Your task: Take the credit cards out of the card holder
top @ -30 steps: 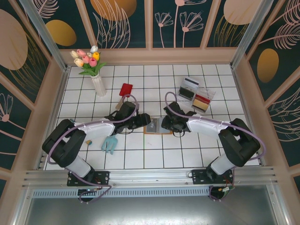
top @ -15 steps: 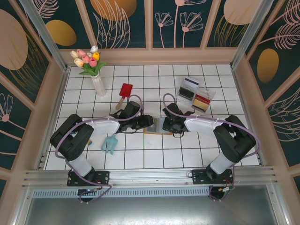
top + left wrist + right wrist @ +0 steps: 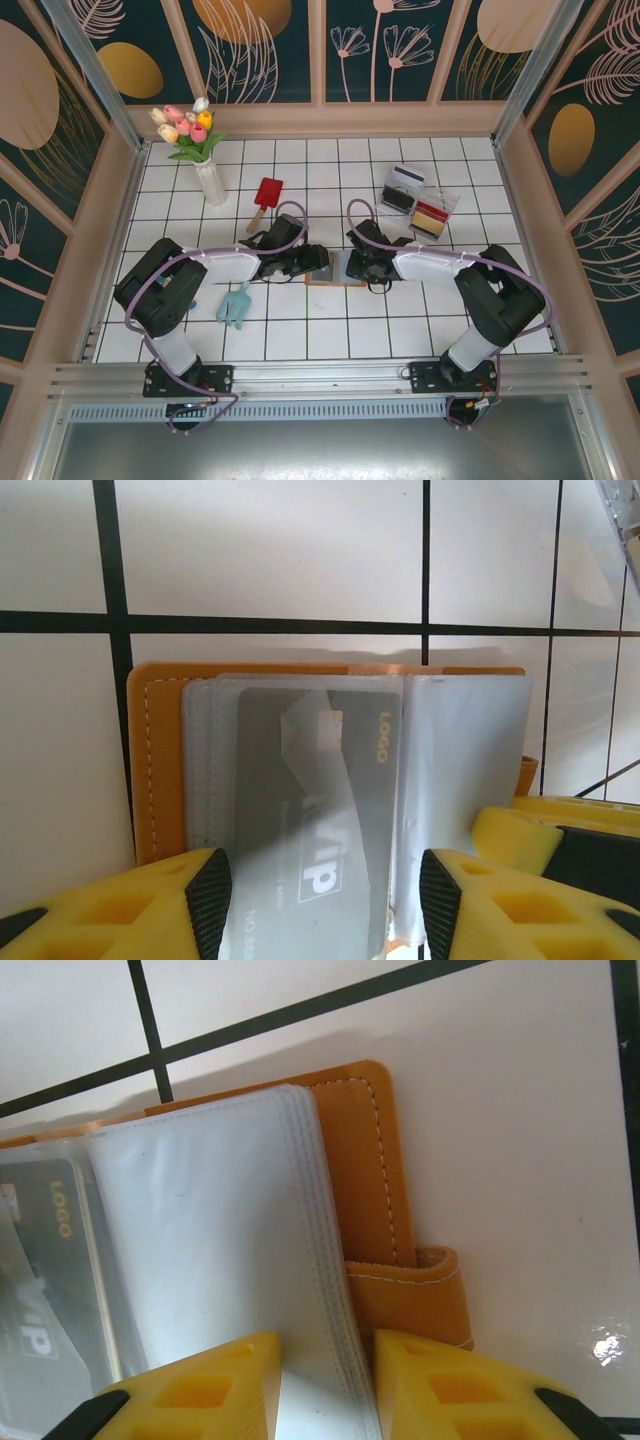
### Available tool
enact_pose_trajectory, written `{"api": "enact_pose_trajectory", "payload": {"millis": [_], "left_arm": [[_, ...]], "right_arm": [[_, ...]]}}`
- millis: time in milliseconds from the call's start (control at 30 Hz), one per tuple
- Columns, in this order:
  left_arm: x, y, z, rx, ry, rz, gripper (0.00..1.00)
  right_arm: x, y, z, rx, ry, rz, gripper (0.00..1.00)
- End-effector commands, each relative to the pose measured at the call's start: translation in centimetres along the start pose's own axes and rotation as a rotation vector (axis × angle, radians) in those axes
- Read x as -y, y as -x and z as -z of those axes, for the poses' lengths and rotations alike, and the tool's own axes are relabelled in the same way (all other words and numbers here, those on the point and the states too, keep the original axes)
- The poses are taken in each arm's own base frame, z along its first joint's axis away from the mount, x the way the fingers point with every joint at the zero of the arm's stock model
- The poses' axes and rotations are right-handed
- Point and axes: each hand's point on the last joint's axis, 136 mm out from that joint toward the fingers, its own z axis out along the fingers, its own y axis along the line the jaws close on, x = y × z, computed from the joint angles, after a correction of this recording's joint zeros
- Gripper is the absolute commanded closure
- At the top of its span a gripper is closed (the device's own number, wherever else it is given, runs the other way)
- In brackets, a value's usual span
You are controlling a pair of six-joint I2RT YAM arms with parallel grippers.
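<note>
The orange-brown card holder (image 3: 155,770) (image 3: 365,1150) (image 3: 336,283) lies open on the white tiles between my two grippers. Its clear sleeves lie flat on both halves. A grey credit card (image 3: 320,780) (image 3: 40,1260) printed "LOGO" and "VIP" sits in the left half's sleeve. My left gripper (image 3: 325,905) (image 3: 317,262) is open, its black pads (image 3: 212,905) standing either side of that card with a small gap on the right. My right gripper (image 3: 327,1385) (image 3: 353,264) is partly open over the edge of the right half's stack of sleeves, beside the snap tab (image 3: 415,1295).
A white vase of tulips (image 3: 208,178) stands at the back left, with a red scoop (image 3: 267,192) near it. A clear tray (image 3: 420,200) with cards sits at the back right. A teal toy (image 3: 234,306) lies near the left arm.
The left arm has swung in toward the card holder and its fingers now straddle the card. The right gripper has narrowed onto the sleeve stack.
</note>
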Motion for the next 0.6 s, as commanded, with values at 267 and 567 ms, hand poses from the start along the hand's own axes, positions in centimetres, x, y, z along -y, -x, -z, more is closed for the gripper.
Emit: {"api": "enact_pose_trajectory", "payload": {"millis": [267,567], "left_arm": [[0.7,-1.9,-1.7,-0.103,-0.065,-0.027,0.46],[1.5,-1.9,-1.7,-0.108,-0.099,-0.039,0.48]], "right_arm": [[0.4,-1.6,-1.4,-0.063,-0.008,0.018,0.68],[0.5,-1.6,-1.5,-0.064,-0.010,0.019,0.68]]}}
